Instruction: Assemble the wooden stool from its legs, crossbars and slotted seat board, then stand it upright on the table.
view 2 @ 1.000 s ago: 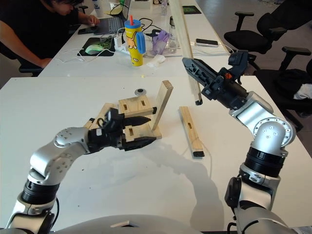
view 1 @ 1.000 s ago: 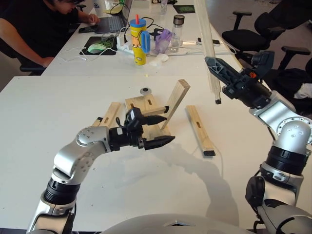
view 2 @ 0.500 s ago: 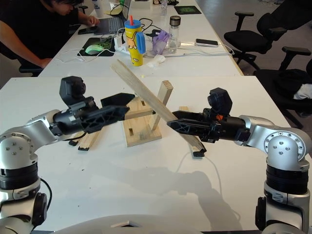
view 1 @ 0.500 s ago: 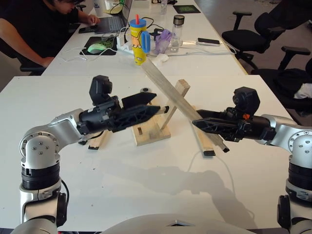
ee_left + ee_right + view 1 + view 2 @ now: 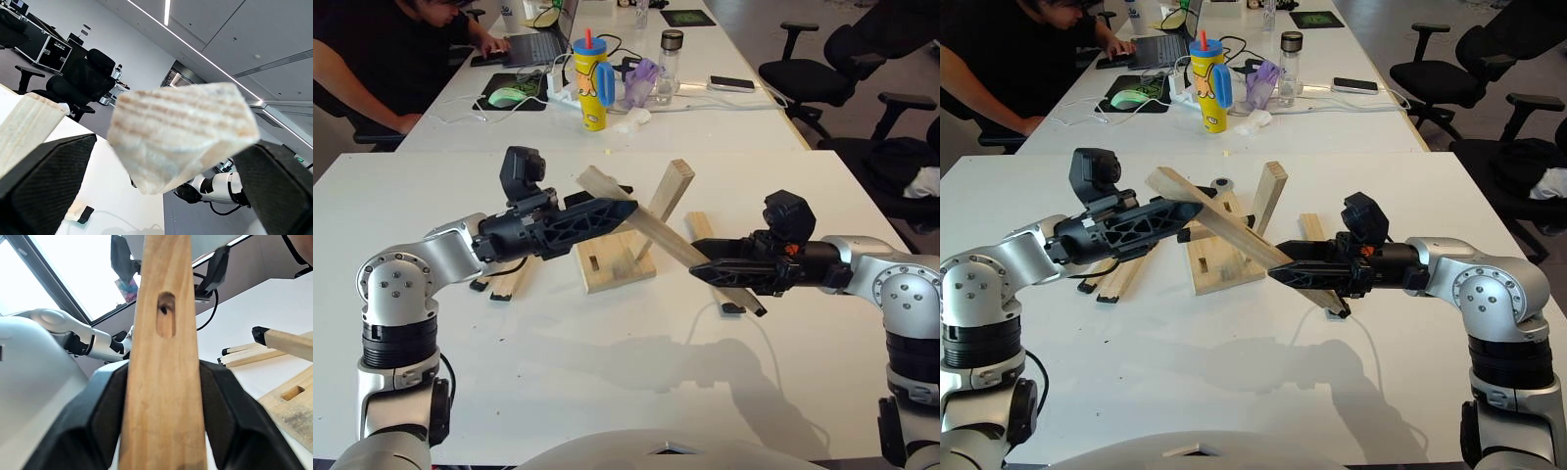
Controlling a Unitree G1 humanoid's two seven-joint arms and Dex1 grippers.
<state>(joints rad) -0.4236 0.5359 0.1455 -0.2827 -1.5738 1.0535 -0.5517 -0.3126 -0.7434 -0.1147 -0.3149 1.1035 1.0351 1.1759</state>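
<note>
A long wooden leg (image 5: 656, 235) with a slot hangs slanted above the table, over the slotted seat board (image 5: 607, 262). My right gripper (image 5: 697, 270) is shut on its lower part; in the right wrist view both fingers (image 5: 102, 401) press the leg (image 5: 164, 382). My left gripper (image 5: 619, 208) is open at the leg's upper end (image 5: 181, 132), a finger (image 5: 44, 176) on each side of it. A second leg (image 5: 668, 198) stands tilted in the seat board. A third leg (image 5: 698, 225) lies flat behind the held one. More wooden pieces (image 5: 514, 279) lie under my left arm.
On the table behind stand a yellow cup (image 5: 591, 86), a bottle (image 5: 670, 54) and a phone (image 5: 732, 83), with a person at a laptop (image 5: 533, 44) there. A small round part (image 5: 1221, 182) lies beyond the seat board. Office chairs (image 5: 822, 69) stand on the right.
The right gripper has lowered and tilted the leg, so its far end has dropped to the left gripper. A second ago the leg pointed up at the right, with the left gripper low by the seat board.
</note>
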